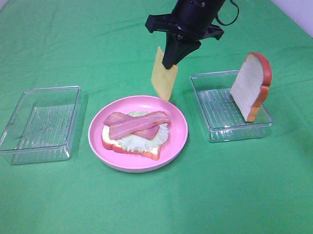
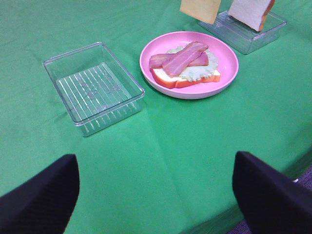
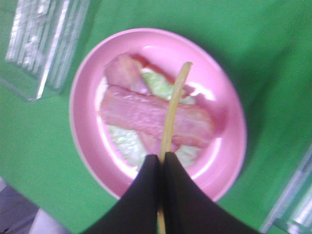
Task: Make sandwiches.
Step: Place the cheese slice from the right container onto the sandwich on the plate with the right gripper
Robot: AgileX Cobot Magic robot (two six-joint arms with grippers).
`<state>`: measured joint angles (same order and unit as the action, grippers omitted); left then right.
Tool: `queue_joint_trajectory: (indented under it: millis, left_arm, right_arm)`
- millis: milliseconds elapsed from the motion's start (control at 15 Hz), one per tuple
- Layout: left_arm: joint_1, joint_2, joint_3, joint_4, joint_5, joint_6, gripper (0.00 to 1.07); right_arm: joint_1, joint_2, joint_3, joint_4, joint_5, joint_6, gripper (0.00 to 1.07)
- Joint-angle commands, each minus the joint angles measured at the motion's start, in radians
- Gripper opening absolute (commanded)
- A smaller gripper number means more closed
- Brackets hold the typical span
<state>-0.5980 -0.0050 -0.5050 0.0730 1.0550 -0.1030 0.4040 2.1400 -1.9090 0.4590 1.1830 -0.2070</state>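
A partial sandwich lies on the pink plate (image 1: 178, 137): a bread slice (image 1: 128, 148), pale lettuce (image 1: 134, 142) and bacon strips (image 1: 137, 124). My right gripper (image 1: 170, 64) is shut on the yellow cheese slice (image 1: 163, 75), which hangs on edge above the plate's far rim. In the right wrist view the cheese (image 3: 174, 104) shows edge-on over the bacon (image 3: 156, 117), pinched between the black fingers (image 3: 146, 190). A second bread slice (image 1: 251, 86) leans upright in the right clear tray (image 1: 218, 112). My left gripper (image 2: 156, 195) is open and empty, well short of the plate (image 2: 224, 73).
An empty clear tray (image 1: 41, 121) stands left of the plate, also seen in the left wrist view (image 2: 92, 87). Green cloth (image 1: 164, 204) covers the table. The table's front edge shows in the left wrist view (image 2: 273, 170).
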Motion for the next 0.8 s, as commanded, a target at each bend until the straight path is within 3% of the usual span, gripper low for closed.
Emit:
queue_joint_trajectory:
  millis: [67, 400, 800]
  left_arm:
    - [-0.001, -0.008, 0.005, -0.004, -0.010, 0.002, 0.81]
    - [-0.001, -0.008, 0.005, -0.004, -0.010, 0.002, 0.81]
    - [-0.001, -0.008, 0.005, -0.004, -0.010, 0.002, 0.81]
  right_arm:
    - [0.000, 0.034, -0.004, 0.208, 0.051, -0.108, 0.00]
    - [0.001, 0.177, -0.004, 0.485, 0.087, -0.185, 0.00]
    - [0.000, 0.267, -0.004, 0.443, 0.098, -0.122, 0.00]
